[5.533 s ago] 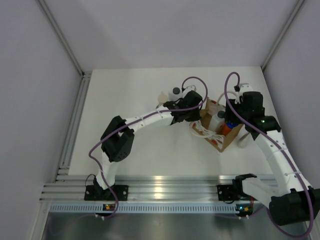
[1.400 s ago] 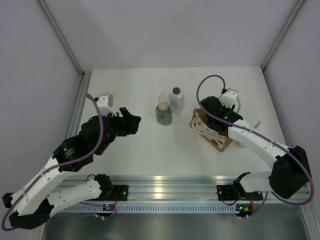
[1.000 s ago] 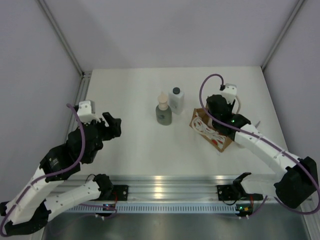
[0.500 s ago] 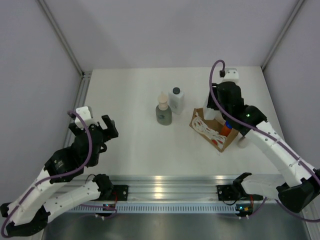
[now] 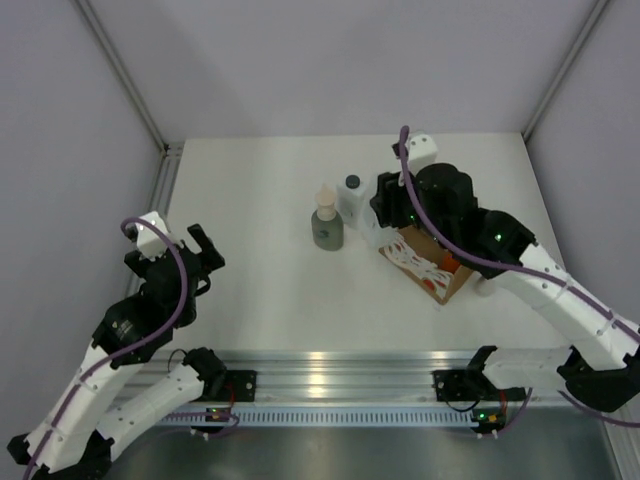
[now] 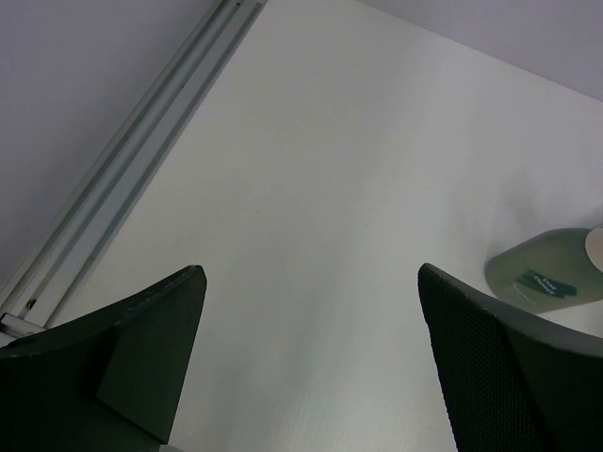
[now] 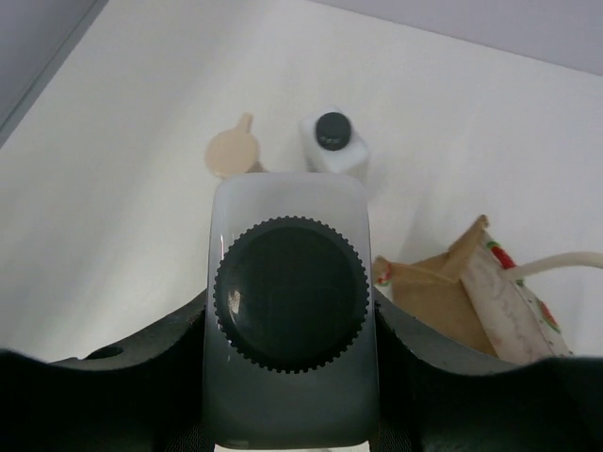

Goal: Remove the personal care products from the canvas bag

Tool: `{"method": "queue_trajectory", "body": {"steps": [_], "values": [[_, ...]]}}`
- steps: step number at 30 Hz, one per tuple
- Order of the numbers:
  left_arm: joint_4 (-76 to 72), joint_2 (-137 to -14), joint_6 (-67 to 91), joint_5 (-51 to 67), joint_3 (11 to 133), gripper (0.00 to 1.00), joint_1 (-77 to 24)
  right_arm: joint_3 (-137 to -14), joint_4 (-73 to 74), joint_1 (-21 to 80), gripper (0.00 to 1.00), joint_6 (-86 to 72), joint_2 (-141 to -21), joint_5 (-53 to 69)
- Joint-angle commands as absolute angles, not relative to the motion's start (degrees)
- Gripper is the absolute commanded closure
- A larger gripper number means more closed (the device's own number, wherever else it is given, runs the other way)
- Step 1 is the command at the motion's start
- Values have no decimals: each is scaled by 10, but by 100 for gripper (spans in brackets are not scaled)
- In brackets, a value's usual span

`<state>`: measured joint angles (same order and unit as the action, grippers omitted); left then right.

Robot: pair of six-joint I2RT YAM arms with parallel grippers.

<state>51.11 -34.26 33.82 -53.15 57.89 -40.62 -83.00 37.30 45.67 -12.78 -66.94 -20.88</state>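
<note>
We have the right claw (image 7: 290,363) clamped across the flat sides of a white bottle (image 7: 290,306), which we judge light, rigid, slick; the left claw (image 6: 311,315) gapes wide, empty.

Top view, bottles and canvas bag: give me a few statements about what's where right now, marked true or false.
1. The right end effector grips a white bottle with a dark cap. True.
2. The left end effector holds the grey-green pump bottle. False: it is open and empty; that bottle stands on the table.
3. The canvas bag is empty. False: an orange bottle shows inside.
4. A second white bottle stands beside the pump bottle. True.
</note>
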Motion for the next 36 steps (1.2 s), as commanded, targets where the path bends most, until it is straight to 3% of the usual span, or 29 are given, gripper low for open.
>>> {"method": "queue_trajectory", "body": {"steps": [1,8,17,27,34,36], "values": [[504,-346,346,-513,577,2,-373,-850,237,530,100,-106,-674,-186],[504,-352,350,-506,577,2,-341,-756,42,599,100,-79,-737,-150],[500,-352,347,-502,574,2,-339,-753,-148,603,100,-28,-910,-140],[499,-351,347,-500,572,2,-338,-748,-300,601,100,29,-1028,-131],[490,-354,338,-486,569,2,-339,-760,-292,575,100,-12,-1064,-83],[490,-354,337,-484,569,2,-339,-754,-294,575,89,-11,-1061,-73]]}}
